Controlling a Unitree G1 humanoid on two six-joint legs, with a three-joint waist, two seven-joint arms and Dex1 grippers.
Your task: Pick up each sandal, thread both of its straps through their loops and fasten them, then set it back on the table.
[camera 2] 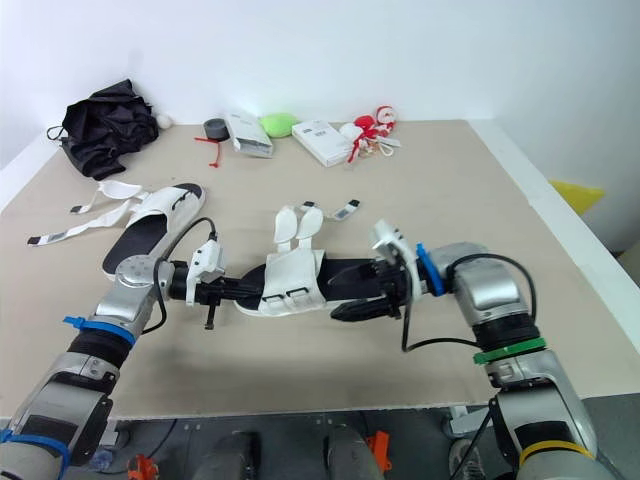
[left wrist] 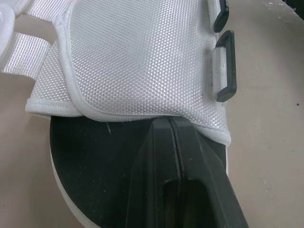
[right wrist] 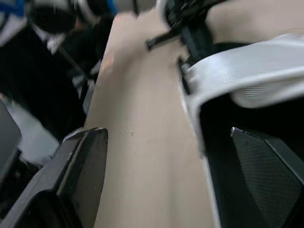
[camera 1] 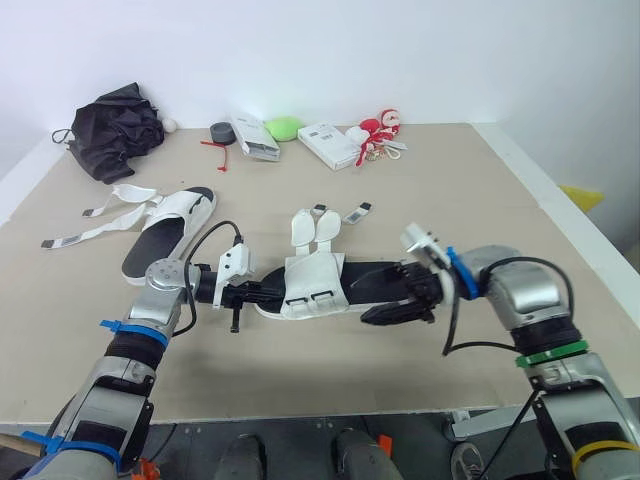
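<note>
A white-and-black sandal point(camera 1: 312, 282) lies flat mid-table between my grippers, its two white straps point(camera 1: 316, 226) loose and fanned toward the far side. The black loops point(left wrist: 225, 71) on its upper stand empty. My left gripper point(camera 1: 262, 293) is shut, its fingers point(left wrist: 190, 166) pressed together on the black footbed at the toe end, tip against the upper's edge. At the heel end my right gripper point(camera 1: 385, 303) is open, the sole's rim between its spread fingers point(right wrist: 83, 171). A second sandal point(camera 1: 170, 225) lies at the left with its straps point(camera 1: 90, 230) spread out.
Along the far edge sit a black bundle of cloth point(camera 1: 115, 125), a grey tape roll point(camera 1: 221, 131), two white boxes point(camera 1: 330, 145), a green object point(camera 1: 283, 127) and a red-and-white toy point(camera 1: 380, 128). The table's front edge point(camera 1: 300, 415) runs close below my arms.
</note>
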